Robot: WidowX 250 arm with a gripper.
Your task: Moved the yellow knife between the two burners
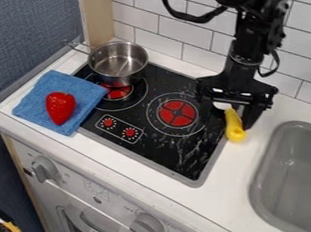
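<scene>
The black gripper (pixel 227 109) hangs over the right back part of the stove, its fingers apart and open. Under and in front of it is the yellow knife (pixel 235 127), its handle pointing toward the front along the stove's right edge. Part of the pale blade shows beneath the gripper; the rest is hidden. Whether a finger touches the knife I cannot tell. On the black stove top, one red burner (pixel 177 113) is right of centre and the other burner (pixel 117 91) is at the left, partly covered by a metal pot.
The metal pot (pixel 112 72) stands at the stove's back left. A red strawberry (pixel 60 107) lies on a blue cloth (pixel 37 94) over the left edge. To the right is a grey sink (pixel 265 166); a tiled wall (pixel 191 32) rises behind.
</scene>
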